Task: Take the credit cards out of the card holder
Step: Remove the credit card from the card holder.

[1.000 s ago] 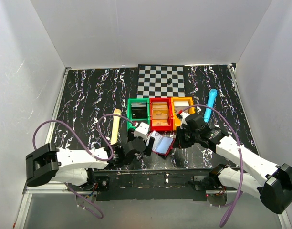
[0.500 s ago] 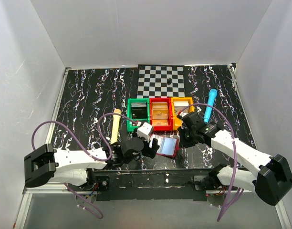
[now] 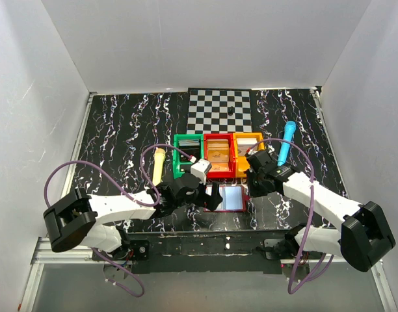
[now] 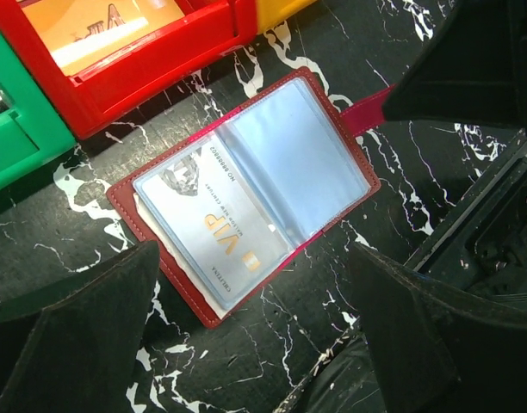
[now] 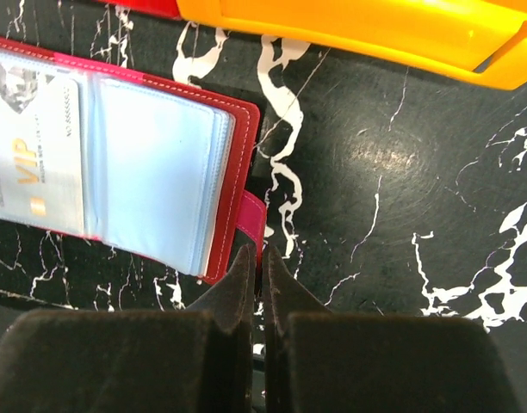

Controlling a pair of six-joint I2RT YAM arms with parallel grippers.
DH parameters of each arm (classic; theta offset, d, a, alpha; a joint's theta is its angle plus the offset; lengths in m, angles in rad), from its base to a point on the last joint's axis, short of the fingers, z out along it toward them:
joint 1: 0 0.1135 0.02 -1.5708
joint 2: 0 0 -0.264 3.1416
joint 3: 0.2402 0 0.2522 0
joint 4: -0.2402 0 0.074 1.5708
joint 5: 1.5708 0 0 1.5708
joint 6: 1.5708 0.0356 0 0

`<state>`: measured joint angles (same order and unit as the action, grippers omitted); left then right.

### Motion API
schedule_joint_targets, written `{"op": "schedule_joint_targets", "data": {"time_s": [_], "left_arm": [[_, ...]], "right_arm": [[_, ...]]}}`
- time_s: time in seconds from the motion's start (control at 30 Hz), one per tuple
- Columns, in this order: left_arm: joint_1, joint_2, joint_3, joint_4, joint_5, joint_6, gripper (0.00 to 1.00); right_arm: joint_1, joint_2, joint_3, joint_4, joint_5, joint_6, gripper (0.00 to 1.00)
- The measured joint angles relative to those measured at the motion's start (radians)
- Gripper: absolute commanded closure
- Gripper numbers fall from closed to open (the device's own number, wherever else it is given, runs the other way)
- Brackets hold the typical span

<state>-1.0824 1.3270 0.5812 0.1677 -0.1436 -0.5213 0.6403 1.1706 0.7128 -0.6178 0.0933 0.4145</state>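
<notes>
Pinching the tab [image 5: 251, 217] of the holder [image 4: 246, 185], the right gripper [image 5: 257, 258] is closed; the left gripper [image 4: 253, 258] spreads wide, empty. Tab slip would probably let the holder drag with the card [image 4: 216, 219].

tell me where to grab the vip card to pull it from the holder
The VIP card lies flat in the card holder, on the page away from the tab, no edge lifted. Best guess: pinch its long outer edge, opposite the fold, coming from that side with the open left gripper. Where the pocket opens isn't clear.

High rear overview; both wrist views close, downward, on one card holder [image 4: 246, 185]
</notes>
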Motion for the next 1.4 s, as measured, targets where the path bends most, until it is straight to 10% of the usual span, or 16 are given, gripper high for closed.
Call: {"op": "schedule_joint_targets", "data": {"time_s": [0.23, 0.43, 0.67, 1.1, 1.4], "left_arm": [[0.006, 0.038, 0.026, -0.021, 0.029, -0.023, 0.06], [0.006, -0.009, -0.03, 0.023, 0.044, -0.05, 0.02], [0.006, -0.054, -0.053, 0.023, 0.043, -0.079, 0.03], [0.007, -0.068, -0.08, 0.098, 0.089, -0.174, 0.65], [0.009, 0.007, -0.075, 0.041, 0.08, -0.222, 0.7]], "right_arm": [[-0.019, 0.046, 0.0, 0.035, 0.016, 0.002, 0.99], [-0.03, 0.04, 0.005, 0.044, 0.008, 0.009, 0.51], [-0.031, -0.112, 0.005, 0.009, 0.005, 0.029, 0.49], [-0.017, -0.146, -0.109, 0.226, -0.315, 0.098, 0.58], [-0.011, -0.083, -0.141, 0.241, -0.233, 0.148, 0.47]]}}
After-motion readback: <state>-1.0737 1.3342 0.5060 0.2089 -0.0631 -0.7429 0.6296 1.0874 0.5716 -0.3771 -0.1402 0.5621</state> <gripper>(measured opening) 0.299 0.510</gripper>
